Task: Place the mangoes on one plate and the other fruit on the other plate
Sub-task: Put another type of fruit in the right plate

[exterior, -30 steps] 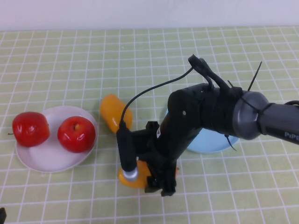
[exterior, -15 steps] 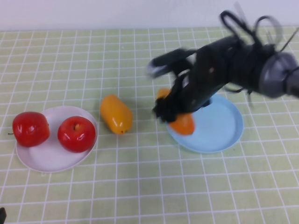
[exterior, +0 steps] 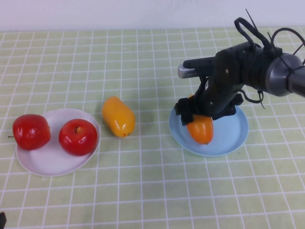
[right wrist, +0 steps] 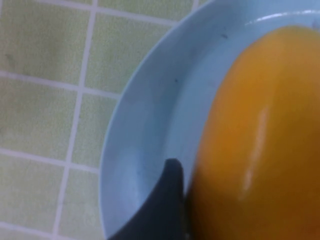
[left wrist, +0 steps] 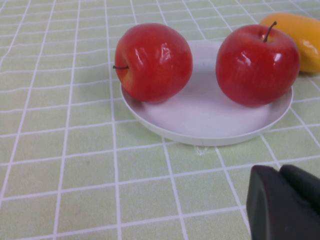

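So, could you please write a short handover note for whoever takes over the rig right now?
Right pincer: over the blue plate, jaws around one mango that sits on the plate; release looks under way but unconfirmed.
Left pincer: shut, held above the table near the white plate.
Done: both apples are on the white plate.
Left: the second mango lies on the cloth between the plates; move it to the blue plate once the right arm clears.

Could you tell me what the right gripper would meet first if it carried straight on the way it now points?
Most likely the oblong orange mango right at the right gripper, lying on the round light blue plate; depth there is hard to judge.
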Robot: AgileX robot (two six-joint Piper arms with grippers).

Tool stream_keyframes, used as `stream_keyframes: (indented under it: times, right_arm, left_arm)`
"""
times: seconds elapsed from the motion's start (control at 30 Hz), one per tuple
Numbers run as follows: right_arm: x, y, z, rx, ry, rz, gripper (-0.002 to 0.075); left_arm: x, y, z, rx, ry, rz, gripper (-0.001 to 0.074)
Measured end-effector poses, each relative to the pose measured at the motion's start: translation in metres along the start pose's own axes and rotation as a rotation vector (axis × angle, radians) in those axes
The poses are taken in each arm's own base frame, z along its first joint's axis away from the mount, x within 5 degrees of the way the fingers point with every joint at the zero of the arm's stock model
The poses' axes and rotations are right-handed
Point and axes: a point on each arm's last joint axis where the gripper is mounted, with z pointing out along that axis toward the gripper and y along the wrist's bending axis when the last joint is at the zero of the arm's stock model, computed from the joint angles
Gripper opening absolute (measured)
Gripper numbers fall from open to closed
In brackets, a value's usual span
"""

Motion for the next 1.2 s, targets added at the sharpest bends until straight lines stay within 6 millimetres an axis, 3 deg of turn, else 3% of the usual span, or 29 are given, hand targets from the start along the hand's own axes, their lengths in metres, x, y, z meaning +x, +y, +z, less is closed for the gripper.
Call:
stream_keyframes:
  times: [0.2,0.33,0.43,0.53,0.67,0.8,1.0,1.2]
  right_arm:
    - [-0.009,0.001,-0.017,0.021,0.035,-0.01,0.0686]
    - [-0.025,0.008,-0.045,0.039,0.022,-0.05,0.0688]
    - [-0.036,0.026,-0.064,-0.008,-0.046,-0.154,0.0689]
    - [-0.043,0.058,-0.07,-0.125,-0.151,-0.269,0.0689]
    - [-0.045,0.094,-0.049,-0.234,-0.238,-0.347,0.069]
    - [-0.046,0.114,-0.015,-0.257,-0.254,-0.377,0.069]
    - [-0.046,0.129,0.02,-0.264,-0.235,-0.4,0.069]
    - [-0.043,0.131,0.04,-0.263,-0.193,-0.403,0.069]
  left_arm:
    - [0.0,0.0,0.0,0.0,0.0,0.0,0.0004]
    - [0.0,0.0,0.0,0.0,0.0,0.0,0.0004]
    - [0.0,0.0,0.0,0.0,0.0,0.0,0.0004]
    - [0.0,0.0,0.0,0.0,0.0,0.0,0.0004]
    - [0.0,0.0,0.0,0.0,0.0,0.0,0.0004]
    - [0.0,0.0,0.0,0.0,0.0,0.0,0.0004]
    - [0.0,0.0,0.0,0.0,0.0,0.0,0.0004]
    - [0.0,0.0,0.0,0.0,0.0,0.0,0.0004]
